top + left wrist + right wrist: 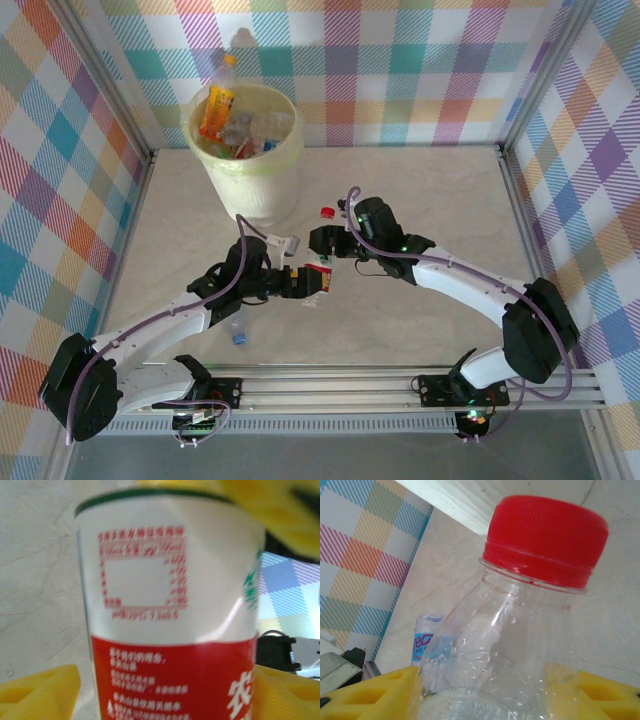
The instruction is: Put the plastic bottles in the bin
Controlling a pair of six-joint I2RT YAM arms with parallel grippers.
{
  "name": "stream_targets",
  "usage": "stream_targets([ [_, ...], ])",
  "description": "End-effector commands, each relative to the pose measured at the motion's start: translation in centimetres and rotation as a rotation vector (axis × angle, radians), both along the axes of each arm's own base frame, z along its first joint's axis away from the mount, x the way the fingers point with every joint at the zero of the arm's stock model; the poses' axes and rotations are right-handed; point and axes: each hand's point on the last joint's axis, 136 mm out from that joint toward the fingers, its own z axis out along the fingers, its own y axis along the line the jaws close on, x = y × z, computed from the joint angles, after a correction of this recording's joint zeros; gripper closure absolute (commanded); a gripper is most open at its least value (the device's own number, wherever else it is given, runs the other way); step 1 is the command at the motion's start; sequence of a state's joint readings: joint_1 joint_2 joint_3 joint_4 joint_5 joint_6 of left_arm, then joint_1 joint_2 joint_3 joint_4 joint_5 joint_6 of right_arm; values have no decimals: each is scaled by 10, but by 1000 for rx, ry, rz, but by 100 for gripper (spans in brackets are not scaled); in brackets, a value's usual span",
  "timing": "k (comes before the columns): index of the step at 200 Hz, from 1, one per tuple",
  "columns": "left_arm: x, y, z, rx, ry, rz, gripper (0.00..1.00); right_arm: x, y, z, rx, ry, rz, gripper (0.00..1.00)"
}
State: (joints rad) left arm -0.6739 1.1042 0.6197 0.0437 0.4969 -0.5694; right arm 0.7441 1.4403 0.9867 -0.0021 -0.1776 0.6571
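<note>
Bottle (321, 281) under handling: red cap (547, 540), clear shoulder, white-and-red label. It sits at mid-bench between both arms, well apart from the bin (252, 190) at the far left.

Right fingers (370, 697) are opening around its clear body below the shoulder. Left fingers (42, 690) straddle the labelled end. 1 finger lies against the label and the other shows a thin gap, so we cannot tell whether that grip is made. We judge this to be a hand-over from right to left.

Recommendations:
- Both left fingers should bear squarely on the label before the right backs away.
- The wall is thin plastic and will likely dent or slip, so a moderate squeeze is advised.
- The 2 sets of fingers are very close, so the right should back straight away.

Obstructions:
- 1 blue-capped bottle (239, 337) lies under the left forearm and could be swept aside.
- The bin is well filled, and an orange bottle (218, 100) stands above its far-left rim. We advise releasing over the near-right of the opening.
</note>
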Motion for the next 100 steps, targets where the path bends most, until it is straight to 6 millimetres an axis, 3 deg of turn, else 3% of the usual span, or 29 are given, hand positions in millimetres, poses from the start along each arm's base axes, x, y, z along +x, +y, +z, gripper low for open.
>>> stream_targets([
  [1,-3,-10,21,-49,-37,-41,32,-13,2,5,20,3,48,38],
  [55,-5,-8,27,-55,-46,-35,48,-18,1,9,31,19,50,33],
  [100,-2,0,47,-45,-44,20,50,-28,-7,28,52,-6,61,9],
])
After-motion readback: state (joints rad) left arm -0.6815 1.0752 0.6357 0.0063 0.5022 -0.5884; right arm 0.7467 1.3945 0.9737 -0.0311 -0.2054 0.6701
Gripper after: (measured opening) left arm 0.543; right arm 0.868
